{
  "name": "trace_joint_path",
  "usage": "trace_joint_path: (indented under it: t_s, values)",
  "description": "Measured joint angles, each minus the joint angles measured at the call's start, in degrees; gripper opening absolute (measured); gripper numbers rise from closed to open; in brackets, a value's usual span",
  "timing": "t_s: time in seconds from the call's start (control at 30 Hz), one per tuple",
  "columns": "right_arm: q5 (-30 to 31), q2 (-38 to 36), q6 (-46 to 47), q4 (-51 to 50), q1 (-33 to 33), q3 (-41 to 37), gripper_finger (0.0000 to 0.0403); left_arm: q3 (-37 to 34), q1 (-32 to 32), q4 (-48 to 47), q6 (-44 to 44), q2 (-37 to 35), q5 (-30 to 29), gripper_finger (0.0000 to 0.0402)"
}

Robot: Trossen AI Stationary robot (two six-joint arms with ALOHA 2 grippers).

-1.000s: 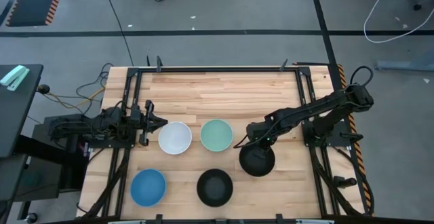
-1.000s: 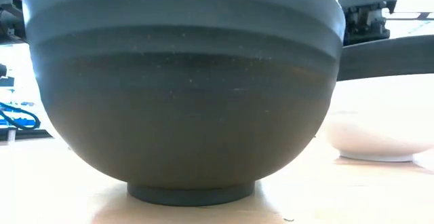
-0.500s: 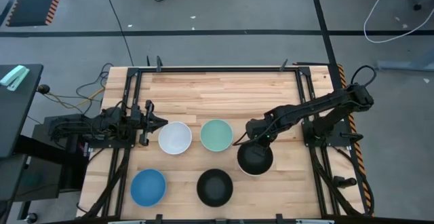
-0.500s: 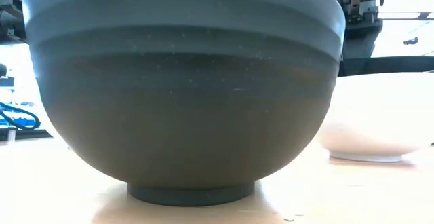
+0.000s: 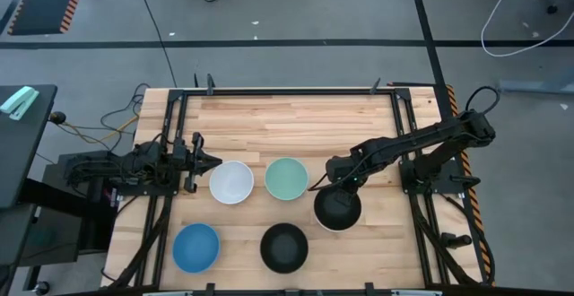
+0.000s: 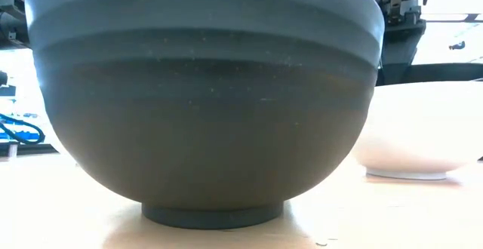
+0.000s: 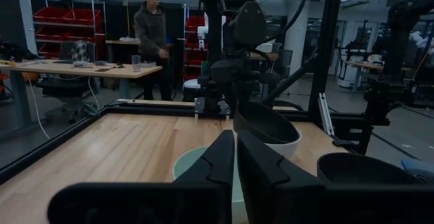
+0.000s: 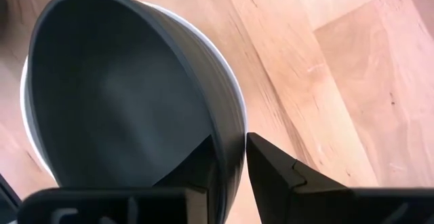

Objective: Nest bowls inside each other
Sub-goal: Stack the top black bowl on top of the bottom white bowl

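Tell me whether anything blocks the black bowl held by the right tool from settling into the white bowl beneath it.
Nothing visible does. The right tool pinches the rim of the black bowl, which sits tilted inside the white bowl; only a white rim shows around it. The mint green bowl stands apart.

Bare far tabletop (image 5: pixel 296 121); bowls (image 5: pixel 286 178) nearer

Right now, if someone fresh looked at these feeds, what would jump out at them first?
The right claw grips the rim of a black bowl sitting inside a white bowl at the table's right front, a thin white edge showing around it. In the low view a second black bowl fills nearly the whole picture. The left claw waits shut at the left side, beside another white bowl.
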Motion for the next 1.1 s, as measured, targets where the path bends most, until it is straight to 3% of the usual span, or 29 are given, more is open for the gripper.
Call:
trace_joint_path:
  t_s: [0.6,0.83,1.1]
  values:
    - [4.5,0.0,-3.6,-7.9,0.1,10.8,0.0077,0.0,0.0,-0.1,-0.1,0.0,0.0,0.0031]
    - [4.5,0.0,-5.9,-9.4,0.5,11.0,0.001,0.0,0.0,-0.1,-0.1,0.0,0.0,0.0026]
    - [5.9,0.0,-4.4,-9.2,4.5,10.6,0.0005,0.0,0.0,-0.1,-0.1,0.0,0.0,0.0034]
